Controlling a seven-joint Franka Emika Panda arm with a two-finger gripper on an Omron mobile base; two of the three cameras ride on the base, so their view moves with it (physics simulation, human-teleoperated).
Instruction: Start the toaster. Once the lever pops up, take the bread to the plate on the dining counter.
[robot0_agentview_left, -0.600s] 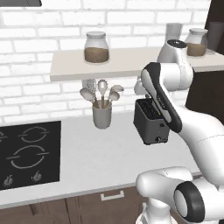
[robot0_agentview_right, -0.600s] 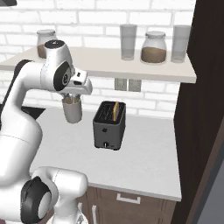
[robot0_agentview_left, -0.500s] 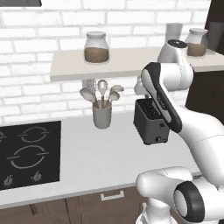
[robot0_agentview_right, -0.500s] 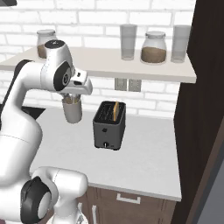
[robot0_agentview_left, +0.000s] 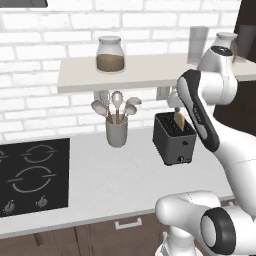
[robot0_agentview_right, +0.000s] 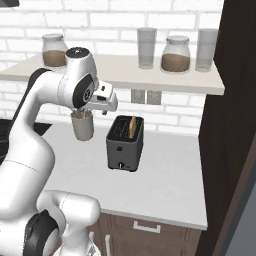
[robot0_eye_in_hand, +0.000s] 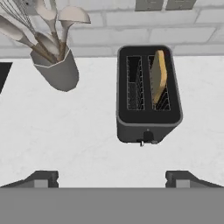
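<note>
Gripper (robot0_eye_in_hand: 112, 177) hangs above the toaster (robot0_eye_in_hand: 148, 94), looking straight down on it, with its two fingertips (robot0_eye_in_hand: 43, 178) set wide apart and nothing between them. Against the pictures of half a second ago only the arm has visibly shifted: it has moved sideways over the worktop (robot0_agentview_left: 120, 175), the toaster stands where it stood, and the bread (robot0_eye_in_hand: 158, 75) sits upright in the same slot, the one on the right in the hand view, its top edge poking above the rim. So the change is in the arm alone, which I read as an approach, not a push on the lever. The lever (robot0_eye_in_hand: 148, 136) shows as a small dark tab on the narrow end face nearest the camera; whether it is up or down I cannot tell from here. My judgement is that the toaster is not yet started and the task is near its beginning. A utensil pot (robot0_eye_in_hand: 57, 70) stands just beside the toaster and could be brushed on the descent. Neither plate nor dining counter can be placed from here.
</note>
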